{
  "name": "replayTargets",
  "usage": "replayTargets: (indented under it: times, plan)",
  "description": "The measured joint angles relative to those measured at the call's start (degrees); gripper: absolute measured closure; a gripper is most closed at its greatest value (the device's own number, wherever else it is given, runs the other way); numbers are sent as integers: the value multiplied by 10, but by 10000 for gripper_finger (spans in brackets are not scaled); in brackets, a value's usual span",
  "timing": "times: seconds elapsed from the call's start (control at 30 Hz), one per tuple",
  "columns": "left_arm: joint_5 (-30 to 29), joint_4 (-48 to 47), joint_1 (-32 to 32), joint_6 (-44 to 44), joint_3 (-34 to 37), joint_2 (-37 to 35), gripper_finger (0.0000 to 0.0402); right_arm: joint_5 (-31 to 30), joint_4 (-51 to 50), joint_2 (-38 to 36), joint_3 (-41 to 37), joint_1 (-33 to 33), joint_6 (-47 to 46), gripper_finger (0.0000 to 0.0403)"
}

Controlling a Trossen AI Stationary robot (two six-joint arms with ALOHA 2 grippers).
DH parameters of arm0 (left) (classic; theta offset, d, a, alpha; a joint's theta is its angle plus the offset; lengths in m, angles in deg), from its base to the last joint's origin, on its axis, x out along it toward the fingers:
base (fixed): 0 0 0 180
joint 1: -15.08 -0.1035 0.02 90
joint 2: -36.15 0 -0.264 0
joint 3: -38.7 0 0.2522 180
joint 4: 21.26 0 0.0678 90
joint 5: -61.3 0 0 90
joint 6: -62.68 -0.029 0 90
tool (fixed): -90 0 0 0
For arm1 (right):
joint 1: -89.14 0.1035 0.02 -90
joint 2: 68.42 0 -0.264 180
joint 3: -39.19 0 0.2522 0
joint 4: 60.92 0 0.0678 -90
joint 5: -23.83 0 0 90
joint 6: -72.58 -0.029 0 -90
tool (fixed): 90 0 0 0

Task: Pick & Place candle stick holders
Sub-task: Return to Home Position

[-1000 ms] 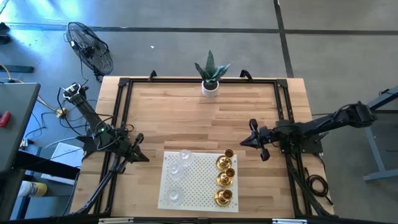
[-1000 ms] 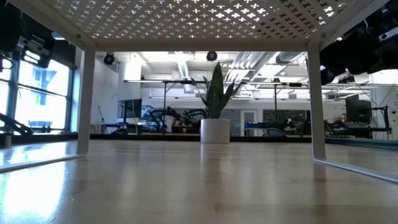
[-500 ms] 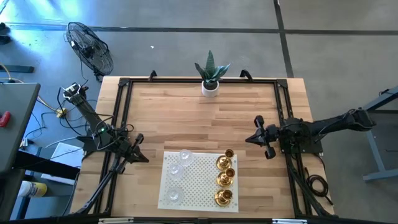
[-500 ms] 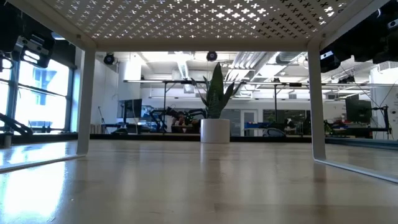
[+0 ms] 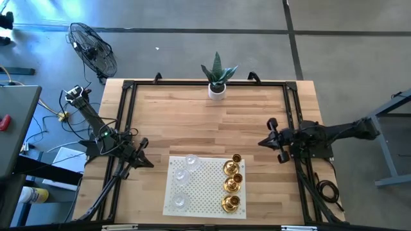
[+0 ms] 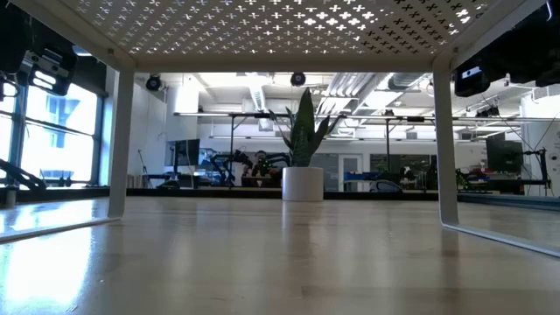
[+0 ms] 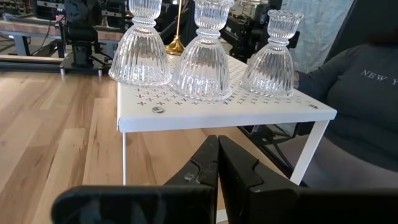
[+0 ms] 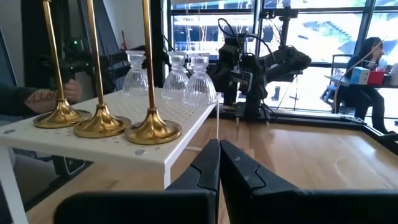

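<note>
- The candle stick holders all stand on the white perforated shelf (image 5: 204, 186), at the near middle of the counter (image 5: 192, 122). Three glass holders (image 5: 182, 174) line its left side and three brass holders (image 5: 231, 185) its right, the two rows apart.
- Sorting by kind probably keeps the thin brass stems clear of the glass. None stands on the bare wood, so the placing looks complete.
- The left pincer (image 7: 217, 142) sits low at the counter's left edge, facing the shelf, fingers pressed together on nothing.
- The right pincer (image 8: 219, 144) sits at the right edge, likewise closed and empty. Both are parked wide, presumably so that neither arm can knock the shelf.
- The counter is pale planking inside a black frame (image 5: 125, 115), with a potted plant (image 5: 217, 90) at the middle of the far edge.
- The floor is grey concrete, with a fan (image 5: 93, 48) on it beyond the far left corner. A person in a grey top (image 7: 364, 93) is close by the shelf.
</note>
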Motion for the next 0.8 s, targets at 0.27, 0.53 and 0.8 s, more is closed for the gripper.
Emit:
replayTargets:
  times: [0.27,0.53,0.8]
  plan:
    - [0,0,0,2,0,0,401,-1,-77,-80,0,0,5,402]
    - [0,-4,0,3,0,0,401,-7,-120,-117,0,0,15,402]
    - [-1,-14,0,5,0,0,401,-57,-123,-116,0,0,38,402]
